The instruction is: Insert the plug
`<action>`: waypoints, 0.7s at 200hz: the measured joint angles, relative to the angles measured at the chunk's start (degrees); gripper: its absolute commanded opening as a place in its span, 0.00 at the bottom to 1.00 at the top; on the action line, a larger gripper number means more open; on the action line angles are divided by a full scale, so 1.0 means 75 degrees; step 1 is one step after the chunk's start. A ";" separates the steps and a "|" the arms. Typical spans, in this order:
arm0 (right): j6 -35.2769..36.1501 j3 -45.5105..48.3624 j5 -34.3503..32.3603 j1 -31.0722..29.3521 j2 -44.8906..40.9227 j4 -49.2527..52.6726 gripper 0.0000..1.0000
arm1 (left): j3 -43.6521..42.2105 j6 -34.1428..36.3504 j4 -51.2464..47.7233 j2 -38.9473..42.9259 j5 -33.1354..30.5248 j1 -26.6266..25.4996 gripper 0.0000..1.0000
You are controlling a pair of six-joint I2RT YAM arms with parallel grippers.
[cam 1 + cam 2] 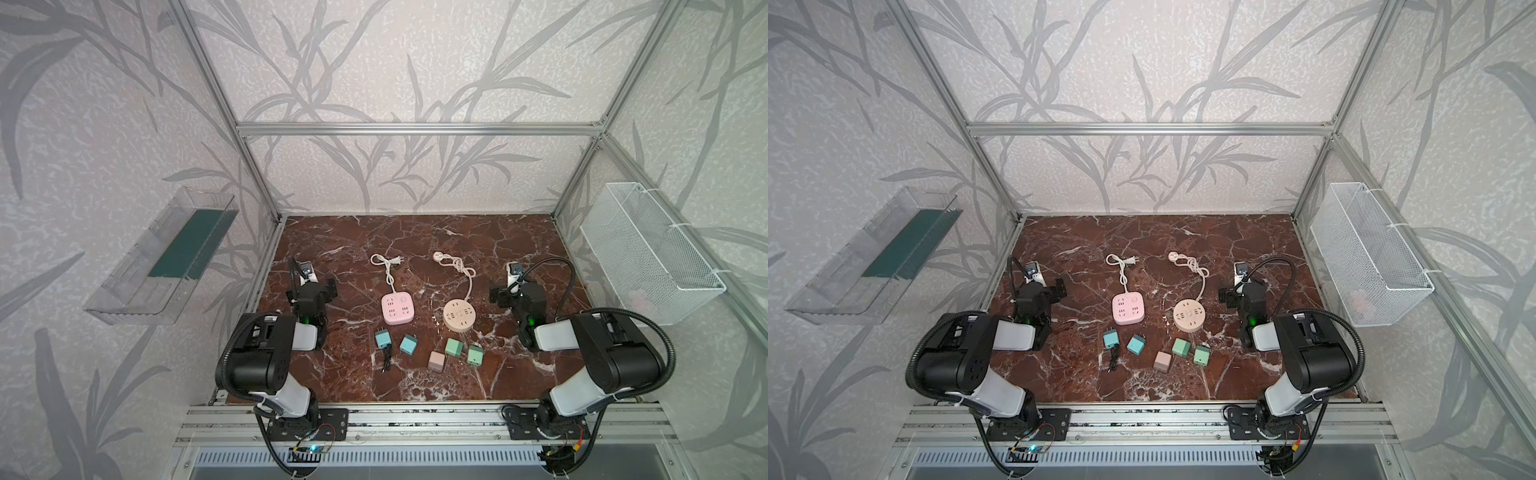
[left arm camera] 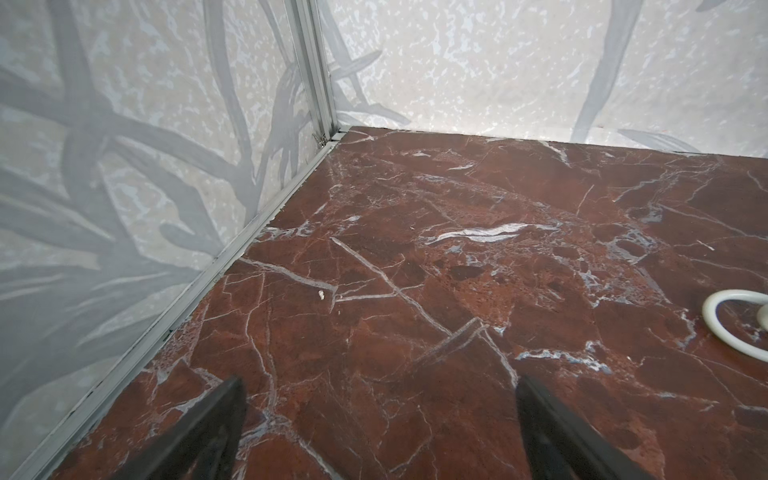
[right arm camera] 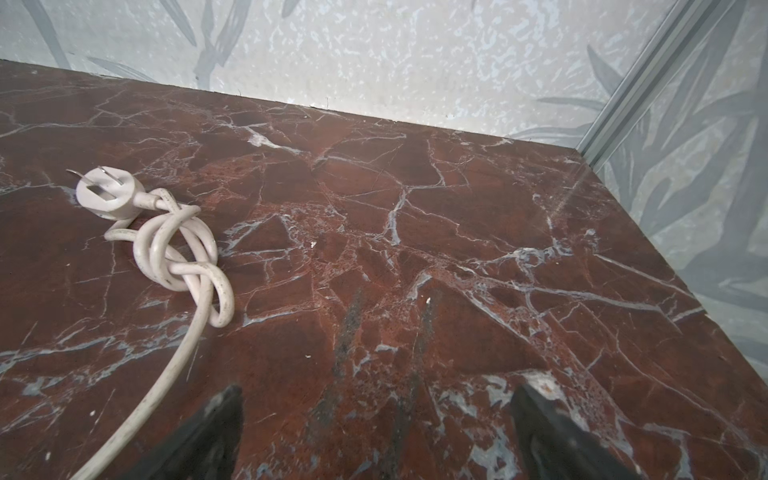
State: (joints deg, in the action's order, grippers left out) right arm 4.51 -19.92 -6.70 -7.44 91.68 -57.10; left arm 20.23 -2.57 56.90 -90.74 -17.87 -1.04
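Several small cube plugs lie on the marble table near its front: two teal, two green and one pinkish. Behind them sit a pink square power strip and a beige round power strip, each with a white cord. My left gripper hovers open and empty left of the pink strip. Right of the round strip, my right gripper is open and empty too. The round strip's wall plug shows in the right wrist view.
A short black cable lies by the teal plugs. A clear plastic tray hangs on the left wall and a white wire basket on the right wall. Aluminium posts stand at the back corners.
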 measured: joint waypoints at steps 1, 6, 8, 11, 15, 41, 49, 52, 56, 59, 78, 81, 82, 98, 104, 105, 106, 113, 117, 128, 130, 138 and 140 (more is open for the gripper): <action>0.0000 0.0000 0.0000 0.0000 0.0000 0.0000 0.99 | 0.0000 0.0000 0.0000 0.0000 0.0000 0.0000 0.99; 0.0000 0.0000 0.0006 0.0000 0.0000 0.0000 0.99 | 0.0000 0.0000 0.0000 0.0000 0.0000 0.0000 0.99; 0.0000 0.0000 0.0017 0.0000 0.0000 0.0000 0.99 | 0.0000 0.0000 0.0000 0.0000 0.0000 0.0000 0.99; 0.0000 0.0000 0.0023 0.0000 0.0000 0.0000 0.99 | 0.0000 0.0000 0.0003 0.0000 0.0000 0.0000 0.99; 0.0000 0.0000 0.0023 0.0000 0.0000 0.0003 0.99 | 0.0000 0.0003 0.0000 0.0000 0.0000 0.0000 0.99; 0.0000 0.0000 0.0044 0.0003 0.0000 0.0003 0.99 | 0.0000 0.0000 0.0000 0.0000 0.0000 0.0000 0.99; 0.0000 0.0000 0.0044 0.0003 0.0000 0.0003 0.99 | 0.0000 0.0000 0.0000 0.0000 0.0000 0.0000 0.99; 0.0000 0.0000 0.0044 0.0003 0.0000 0.0003 0.99 | 0.0000 0.0000 0.0000 0.0000 0.0000 0.0000 0.99; 0.0000 0.0000 0.0044 0.0003 0.0000 0.0003 0.99 | 0.0000 0.0000 0.0000 0.0000 0.0000 0.0000 0.99; 0.0000 0.0000 0.0044 0.0003 0.0000 0.0003 0.99 | 0.0000 0.0000 0.0000 0.0000 0.0000 0.0000 0.99; 0.0000 0.0000 0.0044 0.0003 0.0000 0.0003 0.99 | 0.0000 0.0003 0.0000 0.0000 0.0000 0.0000 0.99; 0.0000 0.0000 0.0047 0.0003 0.0000 0.0003 0.99 | 0.0000 0.0003 0.0000 0.0000 0.0000 0.0000 0.99; 0.0000 0.0000 0.0044 0.0003 0.0000 0.0003 0.99 | 0.0000 0.0000 0.0000 0.0000 0.0000 0.0000 0.99; 0.0000 0.0000 0.0047 0.0003 0.0000 0.0003 0.99 | 0.0000 0.0000 0.0000 0.0000 0.0000 0.0000 0.99; 0.0000 0.0000 0.0047 0.0003 0.0000 0.0003 0.99 | 0.0000 0.0003 0.0000 0.0000 0.0000 0.0000 0.99; 0.0000 0.0000 0.0047 0.0003 0.0000 0.0003 0.99 | 0.0000 0.0003 0.0000 0.0000 0.0000 0.0000 0.99; 0.0000 0.0000 0.0047 0.0003 0.0000 0.0003 0.99 | 0.0000 0.0003 0.0000 0.0000 0.0000 0.0000 0.99; 0.0000 0.0000 0.0047 0.0003 0.0000 0.0003 0.99 | 0.0000 0.0000 0.0000 0.0000 0.0000 0.0000 0.99; 0.0000 0.0000 0.0047 0.0003 0.0000 0.0003 0.99 | 0.0000 0.0003 0.0000 0.0000 0.0000 0.0000 0.99; -0.0003 0.0000 0.0050 0.0003 0.0000 0.0003 0.99 | 0.0000 0.0000 0.0000 0.0000 0.0000 0.0000 0.99; -0.0003 0.0000 0.0050 0.0003 0.0000 0.0003 0.99 | 0.0000 0.0003 0.0000 0.0000 0.0000 0.0000 0.99; -0.0006 0.0000 0.0085 0.0020 0.0000 0.0006 0.99 | 0.0000 0.0000 0.0000 0.0000 0.0000 0.0000 0.99; -0.0006 0.0000 0.0090 0.0023 0.0000 0.0009 0.99 | 0.0000 0.0000 0.0000 0.0000 0.0000 0.0000 0.99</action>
State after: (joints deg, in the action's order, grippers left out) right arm 4.47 -19.92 -6.02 -7.27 91.68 -57.04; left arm 20.23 -2.57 56.90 -90.74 -17.87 -1.04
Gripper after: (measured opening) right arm 0.991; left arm 0.992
